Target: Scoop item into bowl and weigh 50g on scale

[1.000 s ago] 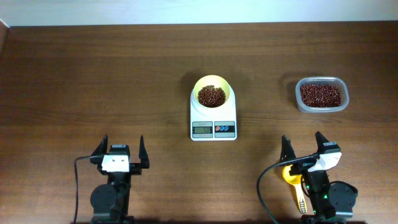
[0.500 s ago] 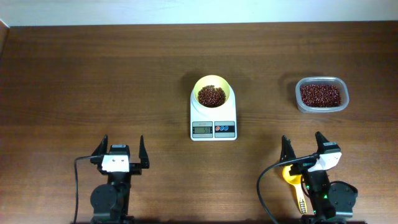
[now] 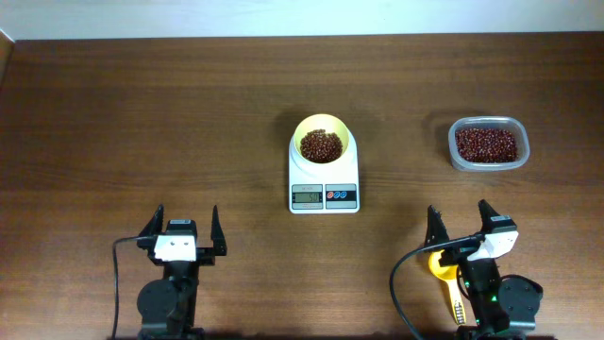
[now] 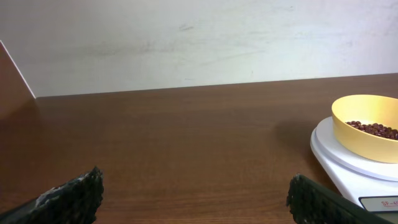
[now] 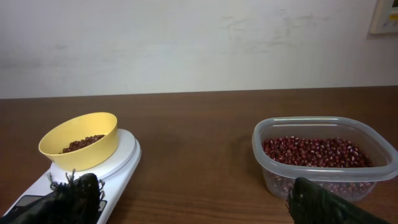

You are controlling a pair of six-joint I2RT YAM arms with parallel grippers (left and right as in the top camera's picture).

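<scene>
A pale yellow bowl [image 3: 323,137] holding a heap of reddish-brown beans [image 3: 321,144] sits on the white scale [image 3: 324,187] at the table's middle. More beans fill a clear tub [image 3: 488,144] at the right. The bowl also shows in the left wrist view [image 4: 367,127] and the right wrist view [image 5: 81,142]; the tub shows in the right wrist view [image 5: 323,155]. My left gripper [image 3: 182,229] is open and empty near the front left. My right gripper [image 3: 461,222] is open and empty near the front right, above a darker yellow scoop [image 3: 444,269] lying on the table.
A pale wall runs along the table's far edge [image 3: 302,38]. The scale's display [image 3: 306,196] and its red and blue buttons [image 3: 342,196] face the front. Bare wood lies between the scale and the tub.
</scene>
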